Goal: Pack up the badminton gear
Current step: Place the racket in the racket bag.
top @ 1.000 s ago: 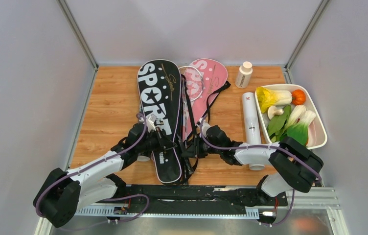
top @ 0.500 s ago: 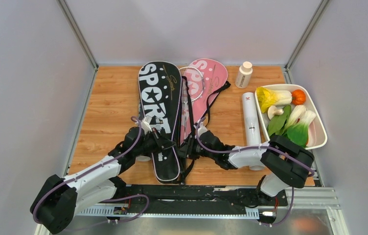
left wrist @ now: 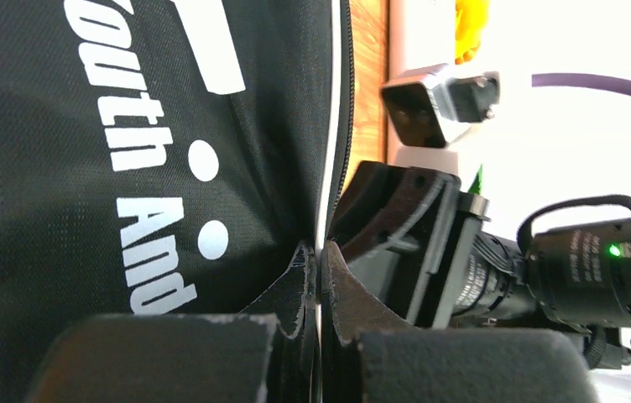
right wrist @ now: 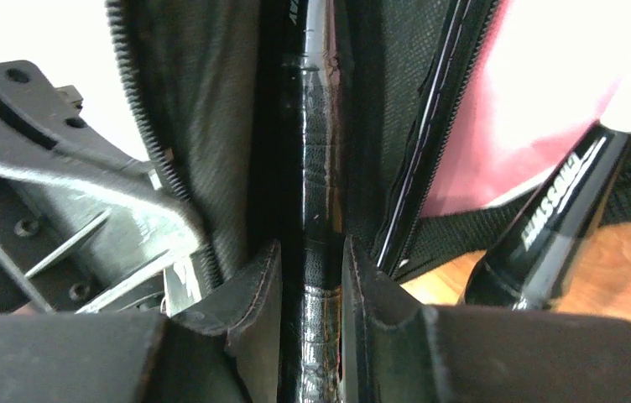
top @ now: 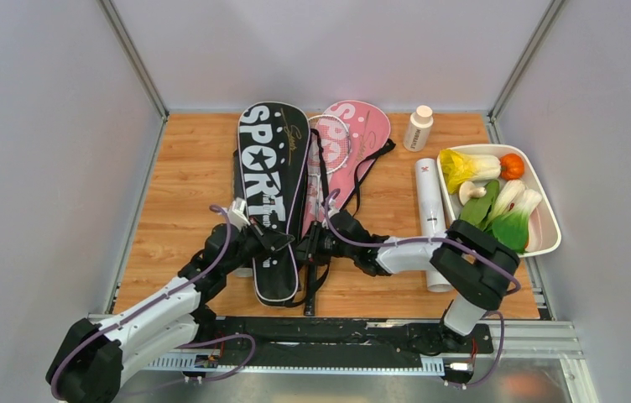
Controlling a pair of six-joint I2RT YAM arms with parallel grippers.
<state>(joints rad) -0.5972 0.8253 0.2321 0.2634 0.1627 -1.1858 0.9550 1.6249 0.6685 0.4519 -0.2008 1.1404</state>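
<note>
The black "SPORT" bag [top: 272,193] lies mid-table beside the pink bag [top: 361,130], where a white and pink racket head [top: 330,137] rests. My left gripper [top: 272,243] is shut on the black bag's right edge, its white piping pinched between the fingers [left wrist: 319,269]. Just to the right, my right gripper [top: 316,245] is shut on a black wrapped racket handle [right wrist: 314,210] that runs into the bag's open zipper mouth [right wrist: 203,126]. A second black handle [right wrist: 555,227] lies over the pink bag [right wrist: 547,75]. A white tube [top: 431,210] lies to the right.
A small white bottle [top: 418,128] stands at the back right. A white tray [top: 549,239] of toy vegetables sits along the right wall. Black bag straps [top: 322,201] trail between the two bags. Bare wood shows at the left [top: 186,185].
Both grippers have shifted left and slightly away from the bases, and the black bag's near end has swung left with them. The tube, bottle and tray have not moved.
</note>
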